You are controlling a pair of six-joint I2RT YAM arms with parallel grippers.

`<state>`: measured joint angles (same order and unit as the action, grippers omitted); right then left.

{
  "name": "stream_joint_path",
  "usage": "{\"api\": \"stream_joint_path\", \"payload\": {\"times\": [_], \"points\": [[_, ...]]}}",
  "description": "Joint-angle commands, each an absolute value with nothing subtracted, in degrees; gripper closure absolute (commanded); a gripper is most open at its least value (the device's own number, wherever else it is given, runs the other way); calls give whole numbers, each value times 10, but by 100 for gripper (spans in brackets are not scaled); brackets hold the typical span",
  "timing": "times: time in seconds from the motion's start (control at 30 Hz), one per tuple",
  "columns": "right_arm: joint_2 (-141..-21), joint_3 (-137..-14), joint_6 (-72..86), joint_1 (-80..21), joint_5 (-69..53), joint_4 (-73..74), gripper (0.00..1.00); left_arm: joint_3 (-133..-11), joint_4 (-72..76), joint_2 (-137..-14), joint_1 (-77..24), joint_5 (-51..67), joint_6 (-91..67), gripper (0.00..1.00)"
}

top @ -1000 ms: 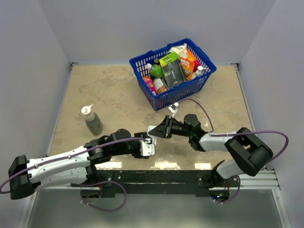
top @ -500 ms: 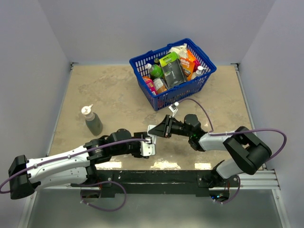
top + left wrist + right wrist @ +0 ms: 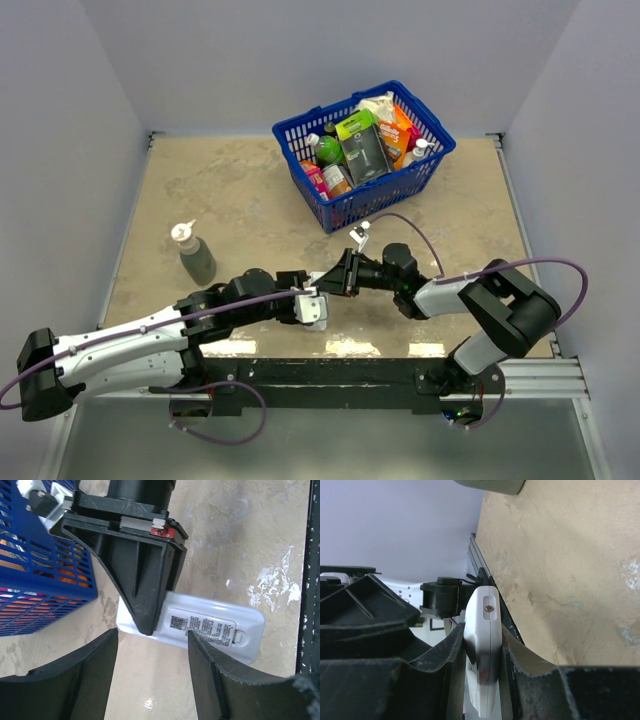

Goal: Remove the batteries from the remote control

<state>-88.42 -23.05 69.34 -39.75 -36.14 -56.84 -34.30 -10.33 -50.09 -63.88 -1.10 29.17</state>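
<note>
Right gripper (image 3: 482, 667): 2 fingers closed tight on the remote control (image 3: 215, 627), clamped at 1 end. The right wrist view shows the white bar edge-on between the fingers, with 1 small screw in the narrow side.

The remote is held up in the air above the table (image 3: 230, 190) near its front edge, between the 2 arms. The face with the printed label and a small latch tab is turned toward the left wrist camera.

Left gripper (image 3: 152, 647): fingers spread wide, holding nothing. In its own view they frame the clamped end of the remote, 1 on each side, with gaps showing.

Blue basket (image 3: 400, 187), full of groceries, just behind the grippers. Spray bottle (image 3: 196, 258) upright, well off to the left.
</note>
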Motion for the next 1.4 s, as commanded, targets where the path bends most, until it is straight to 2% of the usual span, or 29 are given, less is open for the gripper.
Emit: {"api": "stream_joint_path", "payload": {"times": [0.0, 0.47, 0.8, 1.37], "points": [[-885, -229, 700, -399, -381, -605, 100, -367, -78, -493, -639, -34, 302, 38], [-889, -229, 708, -398, -384, -614, 100, -353, -91, -451, -639, 84, 189, 36], [-875, -231, 709, -399, -388, -606, 100, -345, -100, -505, -639, 88, 185, 36], [-869, -241, 710, -399, -391, -601, 100, -331, -99, -520, -638, 75, 219, 35]]}}
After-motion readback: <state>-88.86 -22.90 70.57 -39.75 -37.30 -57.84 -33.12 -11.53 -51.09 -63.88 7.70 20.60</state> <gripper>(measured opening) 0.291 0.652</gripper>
